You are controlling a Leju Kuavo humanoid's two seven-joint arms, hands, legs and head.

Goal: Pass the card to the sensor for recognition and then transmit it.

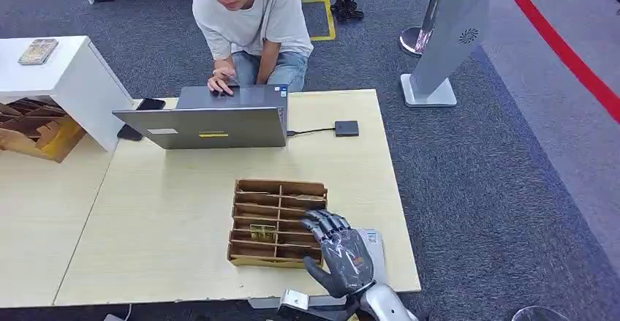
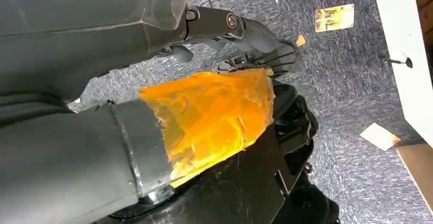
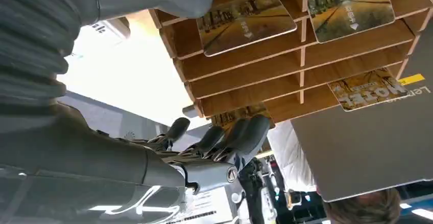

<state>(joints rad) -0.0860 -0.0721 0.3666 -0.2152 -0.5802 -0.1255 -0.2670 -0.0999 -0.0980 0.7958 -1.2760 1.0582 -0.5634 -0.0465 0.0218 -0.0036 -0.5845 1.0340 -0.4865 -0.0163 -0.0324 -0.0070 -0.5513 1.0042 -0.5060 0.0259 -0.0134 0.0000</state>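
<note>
Cards sit in the wooden slotted card rack on the worktop; one card shows in a middle slot in the head view, and the right wrist view shows several hotel key cards standing in the slots. None is held yet. Right hand hovers at the rack's 3 o'clock edge, fingers spread and slightly curled over the right-side slots, thumb apart, nothing in its grip. Whether the fingertips touch the rack, I can't tell.

Step in hand, as I read it: picking a card. To do it well: line up thumb and fingers either side of one card's exposed edge, pinch a single card, lift straight out along the slot so the dividers don't snag.

The card reader is likely the small black pad at 12 o'clock, cabled to the laptop, well apart from the rack. A person sits behind the laptop.

Left hand's state: open and empty, off the table.
</note>
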